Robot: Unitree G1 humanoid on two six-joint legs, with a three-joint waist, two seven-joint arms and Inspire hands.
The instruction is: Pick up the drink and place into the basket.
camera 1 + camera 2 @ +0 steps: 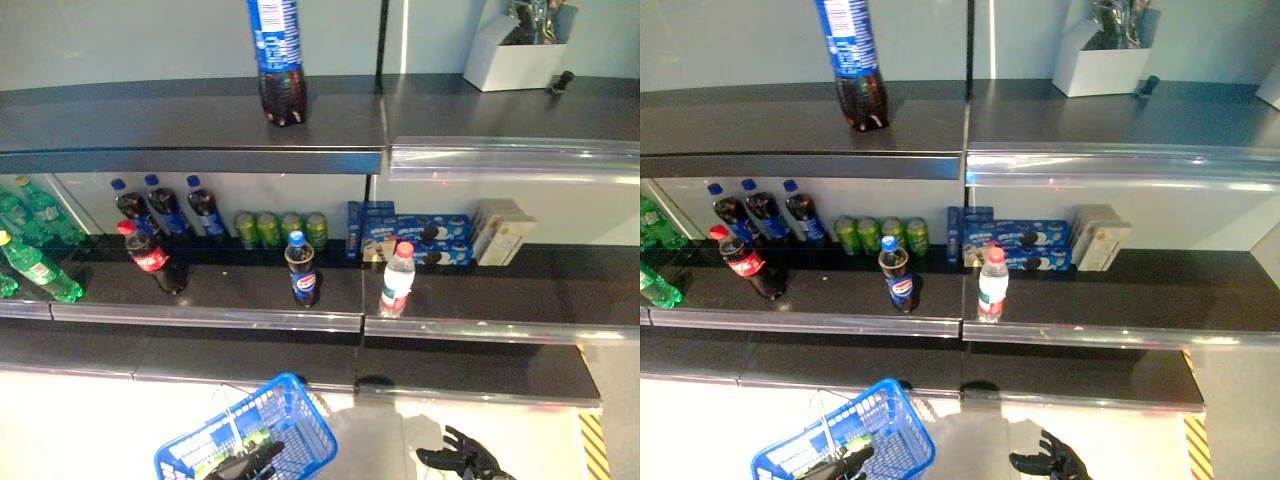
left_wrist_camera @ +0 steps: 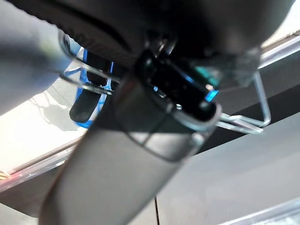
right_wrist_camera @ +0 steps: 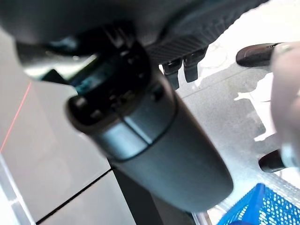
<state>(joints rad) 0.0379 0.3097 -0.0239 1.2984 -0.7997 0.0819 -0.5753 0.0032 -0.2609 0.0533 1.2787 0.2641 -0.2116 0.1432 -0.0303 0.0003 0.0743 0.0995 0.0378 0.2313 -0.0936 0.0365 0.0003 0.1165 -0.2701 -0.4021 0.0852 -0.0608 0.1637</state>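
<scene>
Drink candidates all on shelving: small cola btl w/ blue cap [image 1: 301,270] upright near front edge of middle shelf [image 1: 200,300], white btl w/ red cap [image 1: 397,280] just beside it to the right, red-cap cola btl [image 1: 155,258] tilted further left. Behind: row of dark blue-cap btls [image 1: 165,205], green cans [image 1: 280,228] at back edge, blue cookie boxes [image 1: 415,238], cream box [image 1: 503,232]. Green btls [image 1: 35,250] at shelf's left end. Big cola btl [image 1: 277,60] upright on top shelf [image 1: 190,120]; white box [image 1: 515,50] at its back right. Blue basket [image 1: 255,435] low in front, left hand [image 1: 245,463] curled round its wire handle [image 2: 93,79]. Right hand [image 1: 462,460] low right, fingers loosely spread, holding nothing, well apart from any drink.
</scene>
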